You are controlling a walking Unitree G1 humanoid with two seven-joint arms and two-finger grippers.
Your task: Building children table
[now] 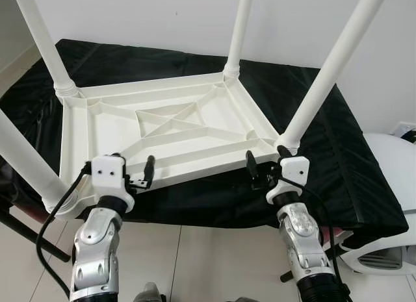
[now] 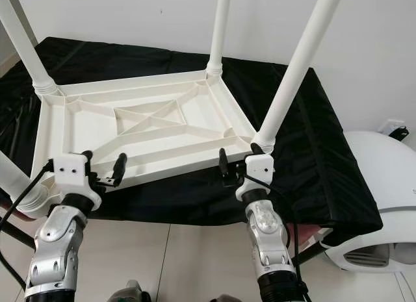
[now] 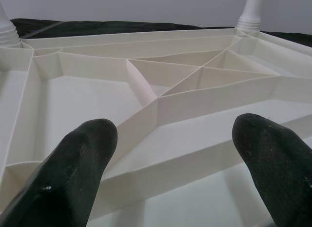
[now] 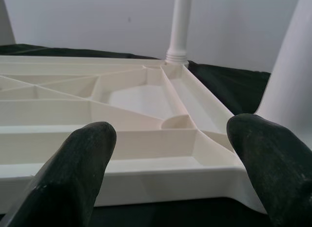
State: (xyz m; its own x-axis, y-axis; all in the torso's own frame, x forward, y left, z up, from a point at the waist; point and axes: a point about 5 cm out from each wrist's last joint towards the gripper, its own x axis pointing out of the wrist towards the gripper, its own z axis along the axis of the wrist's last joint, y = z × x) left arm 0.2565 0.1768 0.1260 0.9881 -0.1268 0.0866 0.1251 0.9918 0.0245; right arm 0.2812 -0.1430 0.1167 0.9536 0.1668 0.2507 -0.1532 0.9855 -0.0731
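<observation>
White plastic upside-down children's table [image 1: 162,130] on black cloth-covered surface [image 1: 325,126], legs up. Left gripper [image 1: 133,174] and right gripper [image 1: 268,167] spread wide at near rim, grasping nothing. White wall [image 1: 162,16] behind.

1 upturned table top [image 1: 162,130], 4 legs [image 1: 325,75], 2 grippers [image 1: 138,175], 1 black cloth [image 1: 338,159]

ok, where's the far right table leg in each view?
Left eye: far right leg rises from the far right corner of the upturned tabletop.
Right eye: the leg stands at the same corner.
Left wrist: the leg stands across the tabletop, at the opposite corner.
Right wrist: the leg stands ahead, at the far corner.
Shared landmark: the ribbed collar at its foot.
</observation>
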